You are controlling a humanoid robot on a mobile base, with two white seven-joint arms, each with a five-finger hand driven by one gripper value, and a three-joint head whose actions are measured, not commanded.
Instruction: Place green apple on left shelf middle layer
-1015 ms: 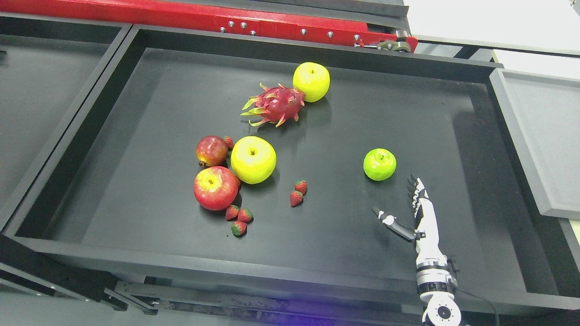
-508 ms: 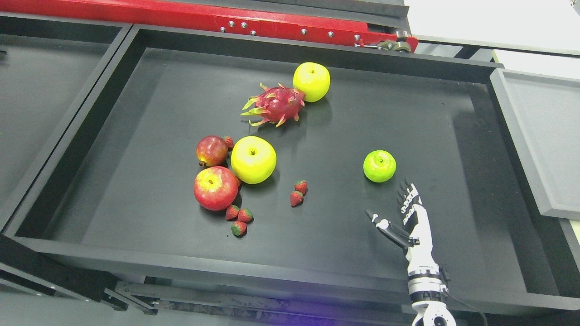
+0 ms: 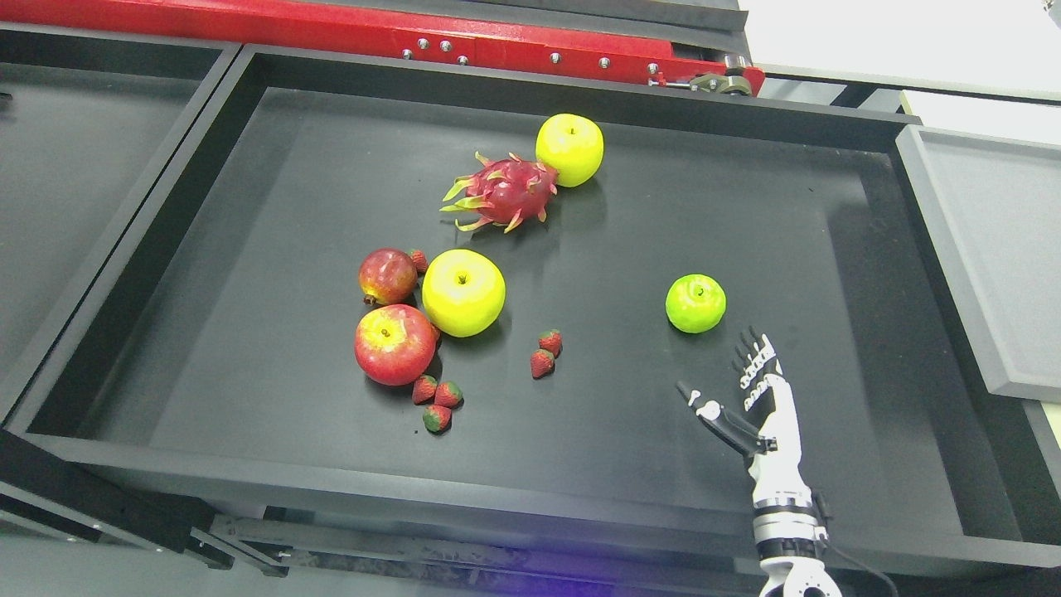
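My right hand (image 3: pixel 750 398) comes up from the bottom right of the picture. It is white and black. The fingers (image 3: pixel 753 358) are straight and point up toward the far side, and the thumb (image 3: pixel 704 408) sticks out to the left. The hand is wide open and has nothing in it.

The green apple (image 3: pixel 695 303) sits in the big black tray (image 3: pixel 166 464), on the right part of its floor. It is just past my fingertips and a bit to the left. I cannot tell if a fingertip touches it, but I think there is a small gap. The apple stands with its stem up.

More fruit lies in the tray, well apart from my hand. A big yellow apple (image 3: pixel 463 292) is near the middle. A red apple (image 3: pixel 394 344) sits close against its lower left side, and a dark red pomegranate (image 3: pixel 387 276) is just left of it. Farther back, a pink dragon fruit (image 3: pixel 501 192) touches another yellow apple (image 3: pixel 569 149). Two small strawberries (image 3: pixel 545 353) lie between the big yellow apple and the green apple. Three more strawberries (image 3: pixel 437 400) lie just below the red apple.

A red bar (image 3: pixel 373 29) runs along the top behind the tray. A gray tray (image 3: pixel 953 240) is at the right edge.
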